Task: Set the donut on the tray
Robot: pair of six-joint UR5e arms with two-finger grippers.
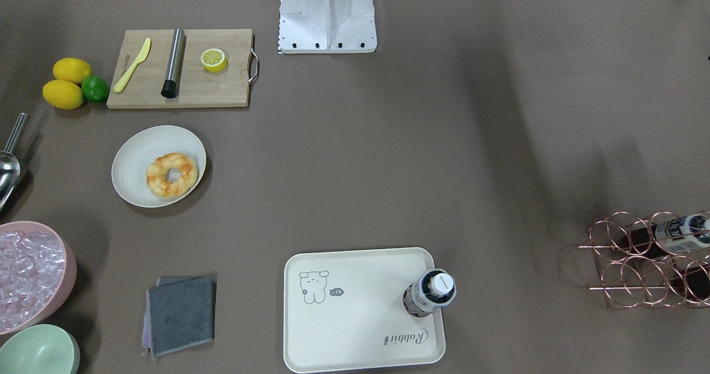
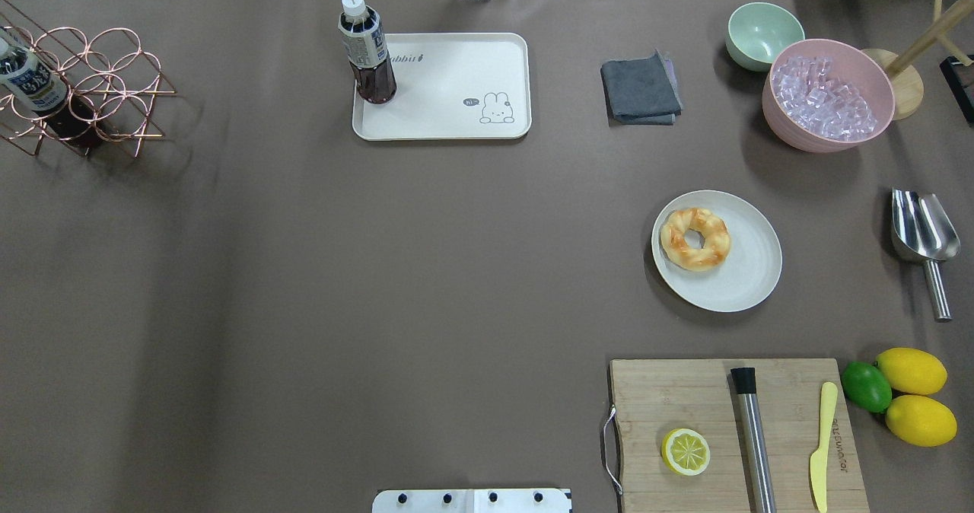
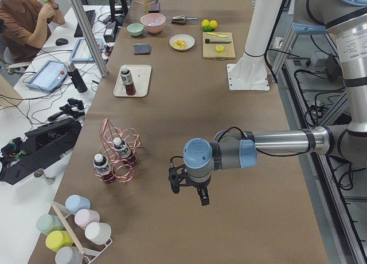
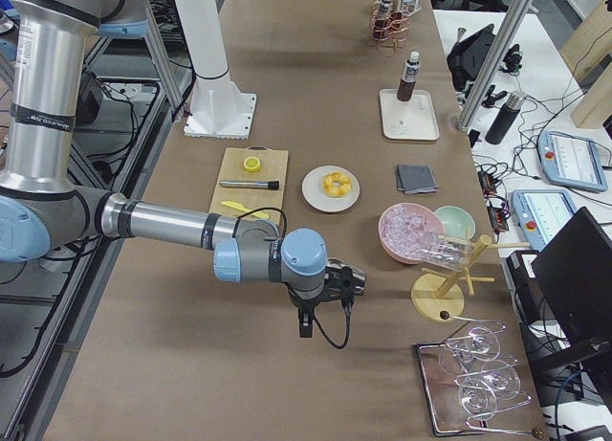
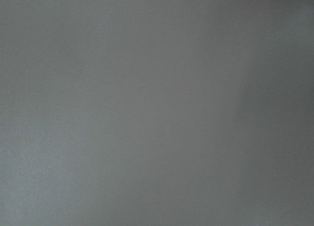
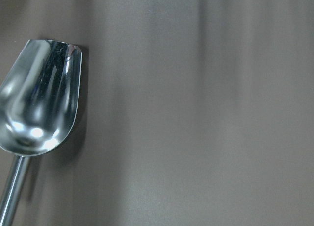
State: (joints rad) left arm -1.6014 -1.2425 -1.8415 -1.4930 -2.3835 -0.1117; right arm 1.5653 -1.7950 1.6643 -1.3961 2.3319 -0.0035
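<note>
The donut (image 2: 695, 239), a golden twisted ring, lies on a round cream plate (image 2: 749, 269) at the table's right; it also shows in the front view (image 1: 172, 175). The cream tray (image 2: 456, 79) with a line drawing and "Rabbit" script sits at the far middle (image 1: 355, 318), with a dark bottle (image 2: 367, 52) standing on one corner. My left gripper (image 3: 189, 190) hangs over bare table far to the left. My right gripper (image 4: 349, 283) hangs beside the steel scoop far to the right. Both show only in the side views, so I cannot tell if they are open or shut.
A wooden cutting board (image 2: 685, 399) with a lemon half (image 2: 685, 451), a steel muddler and a yellow knife lies near right. A pink ice bowl (image 2: 828, 102), a steel scoop (image 6: 41, 103), a grey cloth (image 2: 641, 90) and a copper bottle rack (image 2: 84, 90) stand around.
</note>
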